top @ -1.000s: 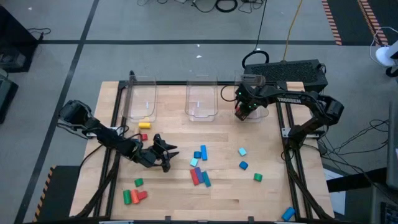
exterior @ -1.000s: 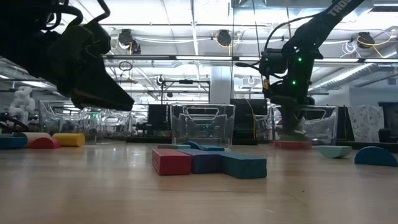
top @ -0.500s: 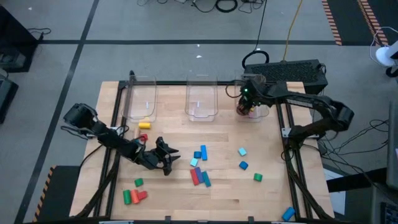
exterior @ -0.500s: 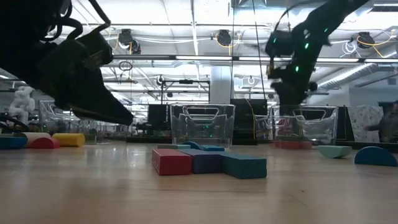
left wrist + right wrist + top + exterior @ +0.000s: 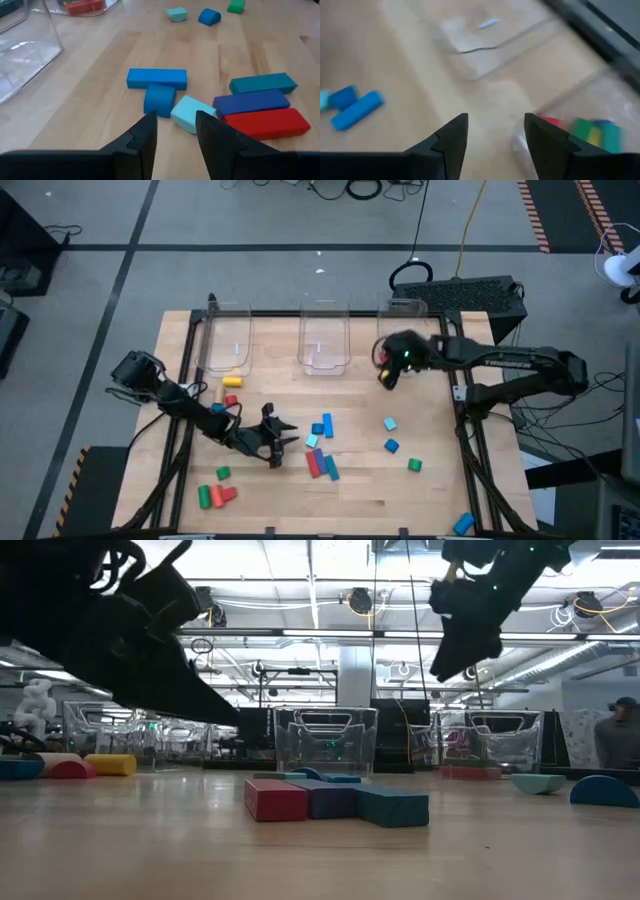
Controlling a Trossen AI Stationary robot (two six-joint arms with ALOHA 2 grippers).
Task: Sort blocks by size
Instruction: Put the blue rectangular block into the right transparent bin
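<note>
The right tool (image 5: 385,376) is now withdrawn from the right-hand bin (image 5: 420,360) and raised above the counter (image 5: 360,490); its fingers stand parted with nothing between them. Blocks, red among them, are seen lying in that bin (image 5: 580,127), so a drop-off is judged complete. The left tool (image 5: 283,442) is advanced toward the central cluster of blocks (image 5: 210,102), fingers parted and empty, short of the blue half-cylinder (image 5: 159,99). Most blocks remain unsorted on the counter.
</note>
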